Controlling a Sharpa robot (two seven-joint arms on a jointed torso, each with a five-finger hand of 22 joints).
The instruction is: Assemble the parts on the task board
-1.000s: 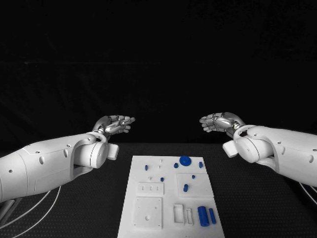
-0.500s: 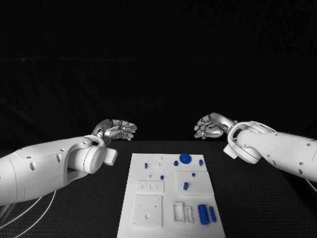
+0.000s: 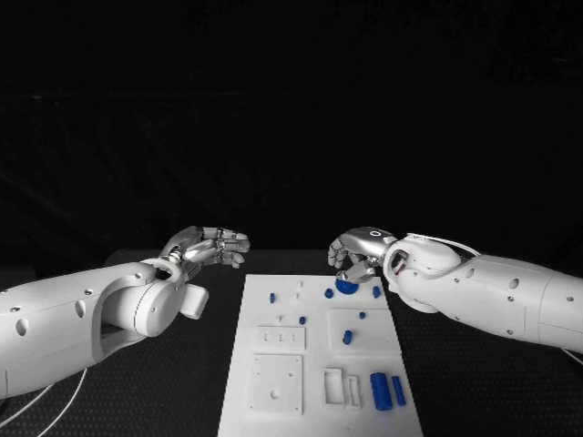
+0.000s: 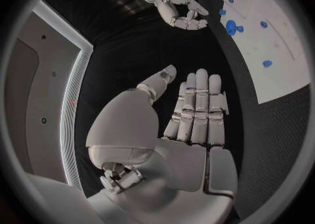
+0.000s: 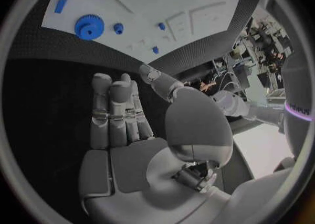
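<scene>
The task board (image 3: 321,360) lies lengthwise mid-table, bare black table (image 3: 488,382) flanking both long edges. A blue gear (image 3: 347,287) sits near its far edge; two blue cylinders (image 3: 386,391) lie at the near right corner. The right hand (image 3: 359,251) hovers above the gear, fingers loosely curled, holding nothing. The left hand (image 3: 207,246) hangs beyond the far left corner, empty, fingers extended in its wrist view.

- The right robot hand (image 3: 362,253) covers the upper part of the blue gear (image 3: 347,287) in the head view.
- The task board (image 3: 321,364) is cut off at the head view's bottom edge.
- Some of the small blue parts (image 3: 302,320) are short cylindrical pegs.
</scene>
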